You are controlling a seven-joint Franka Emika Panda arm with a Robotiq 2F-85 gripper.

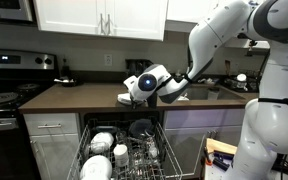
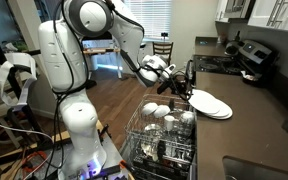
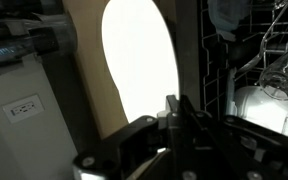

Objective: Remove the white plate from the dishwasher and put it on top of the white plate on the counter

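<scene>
Arm [image 2: 124, 40] reaches out over the open dishwasher [image 2: 159, 140], wrist about level, gripper [image 2: 181, 88] at the counter [image 2: 259, 125] edge. The rack below is crowded with white cups [image 1: 102, 142] and dark dishes. Stove [image 1: 4, 95] off to the left. Jaws clenched on the rim of the white plate [image 2: 212, 105], which juts flat beyond the fingertips over the counter

plate [image 2: 212, 104] at the counter [image 2: 256, 138] edge, above the dishwasher [image 2: 164, 138].

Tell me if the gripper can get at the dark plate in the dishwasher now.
Probably not: its fingers look shut on the white plate at the counter, so they're occupied.
</scene>
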